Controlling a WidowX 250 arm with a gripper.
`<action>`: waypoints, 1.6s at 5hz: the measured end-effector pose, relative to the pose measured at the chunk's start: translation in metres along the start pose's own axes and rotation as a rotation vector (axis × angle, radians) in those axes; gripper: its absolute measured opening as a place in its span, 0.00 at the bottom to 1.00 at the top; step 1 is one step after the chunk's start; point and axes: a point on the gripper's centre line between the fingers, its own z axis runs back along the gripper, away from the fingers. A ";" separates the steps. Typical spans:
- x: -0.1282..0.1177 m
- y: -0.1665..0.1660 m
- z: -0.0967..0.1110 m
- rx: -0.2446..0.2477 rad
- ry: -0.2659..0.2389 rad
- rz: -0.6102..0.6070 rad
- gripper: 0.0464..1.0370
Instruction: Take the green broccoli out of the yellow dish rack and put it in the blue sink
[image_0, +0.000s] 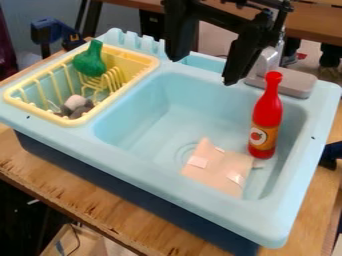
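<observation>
The black gripper (206, 69) hangs above the back part of the light blue sink (143, 115), its two fingers spread wide with nothing between them. Inside the basin, toward the right wall, a red bottle (268, 116) with an orange label stands upright, to the right of and below the gripper. Beside the bottle's base, a flat beige piece (217, 169) with small whitish patches lies on the basin floor. In the yellow drying rack (148, 62) on the left are a green object (89, 61) and a small white and dark grey item (76, 104).
The grey faucet base (294, 84) sits on the sink's back right rim. A wooden table (80, 197) supports the sink. A blue clamp (51, 31) stands behind the rack, and a dark blue object (331, 153) is at the right edge.
</observation>
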 end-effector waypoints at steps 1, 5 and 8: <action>0.001 -0.001 -0.007 0.008 0.026 -0.006 0.96; 0.057 0.122 -0.001 0.021 0.011 0.009 0.96; 0.074 0.168 -0.031 0.022 0.038 0.019 0.96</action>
